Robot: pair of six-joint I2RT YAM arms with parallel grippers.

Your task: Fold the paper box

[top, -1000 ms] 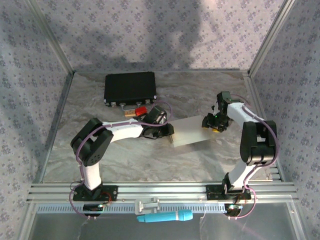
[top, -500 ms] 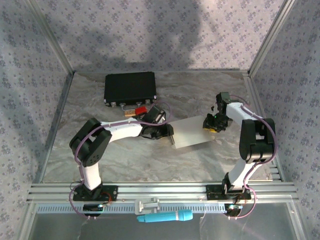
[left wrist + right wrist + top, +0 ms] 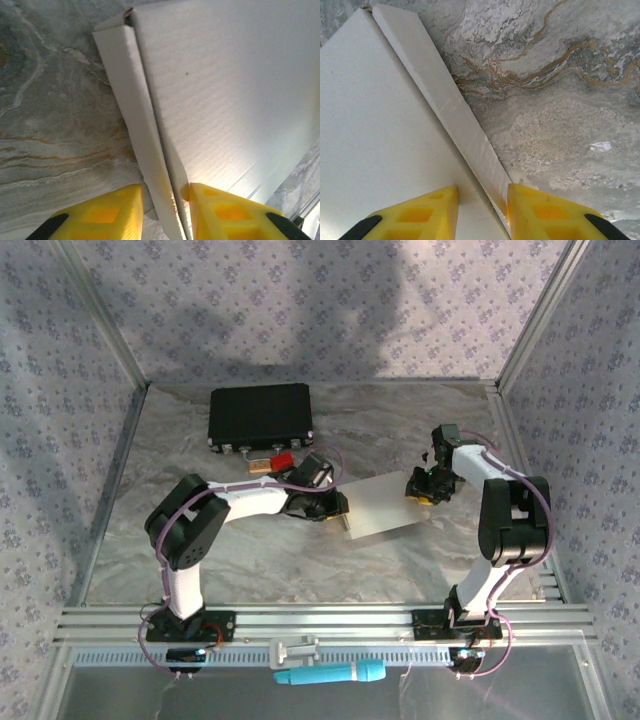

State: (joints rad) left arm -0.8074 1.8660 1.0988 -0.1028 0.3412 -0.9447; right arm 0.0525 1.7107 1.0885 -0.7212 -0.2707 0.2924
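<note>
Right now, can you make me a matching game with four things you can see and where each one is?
Things:
1. paper box
2. black case
3. blue tool
4. red block

Places:
A. far side of the table, left of the middle
B. on the near ledge, below the arm bases
C. just in front of the case
D. middle of the table, lying flat

Pairs: 1-D, 2-A, 3-B, 4-C

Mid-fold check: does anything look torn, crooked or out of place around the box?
Nothing looks torn or spilled. The paper box lies slightly askew to the table edge, its two folded side edges sitting between the fingers of the left gripper and the right gripper. That fits a fold underway, not a fault.
</note>
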